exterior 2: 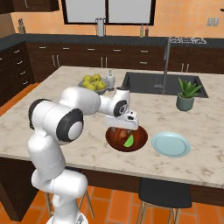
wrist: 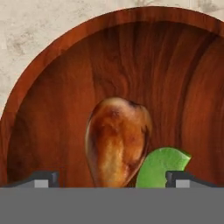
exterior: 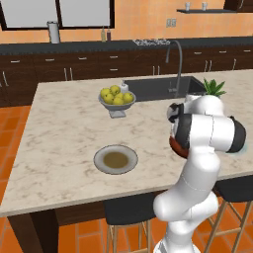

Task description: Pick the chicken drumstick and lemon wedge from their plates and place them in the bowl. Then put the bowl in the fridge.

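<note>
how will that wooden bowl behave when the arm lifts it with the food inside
The bowl looks rigid and shallow, so a rim grip probably tilts it. The drumstick and lemon wedge lie loose and may slide. Its smooth wood could be slippery.

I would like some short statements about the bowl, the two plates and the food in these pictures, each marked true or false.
1. The chicken drumstick lies inside the wooden bowl. True.
2. The lemon wedge is on the pale blue plate. False: it lies in the bowl, beside the drumstick; nothing lies on the blue plate.
3. The gripper is shut on the drumstick. False: its fingers stand wide apart on either side of the drumstick, gripping nothing.
4. The grey plate with the brownish centre has no food on it. True.
5. The bowl stands in the fridge. False: it rests on the marble counter, next to the blue plate.
</note>
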Robot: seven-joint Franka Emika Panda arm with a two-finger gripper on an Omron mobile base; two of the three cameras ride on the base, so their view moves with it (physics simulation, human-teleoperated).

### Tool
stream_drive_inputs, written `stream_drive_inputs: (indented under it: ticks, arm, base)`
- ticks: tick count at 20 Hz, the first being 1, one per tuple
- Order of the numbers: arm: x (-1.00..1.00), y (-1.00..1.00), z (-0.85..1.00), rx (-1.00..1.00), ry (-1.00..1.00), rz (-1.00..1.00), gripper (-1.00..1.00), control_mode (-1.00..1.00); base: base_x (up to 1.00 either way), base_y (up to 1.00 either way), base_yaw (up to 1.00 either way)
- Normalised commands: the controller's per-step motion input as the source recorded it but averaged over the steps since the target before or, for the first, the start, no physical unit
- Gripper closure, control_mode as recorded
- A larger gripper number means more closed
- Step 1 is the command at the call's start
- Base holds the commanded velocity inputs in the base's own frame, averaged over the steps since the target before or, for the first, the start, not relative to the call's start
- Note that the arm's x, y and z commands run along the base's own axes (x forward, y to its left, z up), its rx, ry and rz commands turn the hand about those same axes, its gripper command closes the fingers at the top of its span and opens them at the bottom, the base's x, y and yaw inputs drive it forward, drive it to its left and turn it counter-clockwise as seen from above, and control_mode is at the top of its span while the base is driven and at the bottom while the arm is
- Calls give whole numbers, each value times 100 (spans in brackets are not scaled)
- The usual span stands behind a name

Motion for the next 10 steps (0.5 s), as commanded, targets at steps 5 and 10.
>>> stream_drive_inputs:
  ticks: [5, 10]
  arm:
    - [-32, 72, 30, -8, 5, -3, -100, -100]
    - [13, 45, 0, -10, 10, -1, -100, -100]
  base:
    - [0, 0, 0]
    - [0, 0, 0]
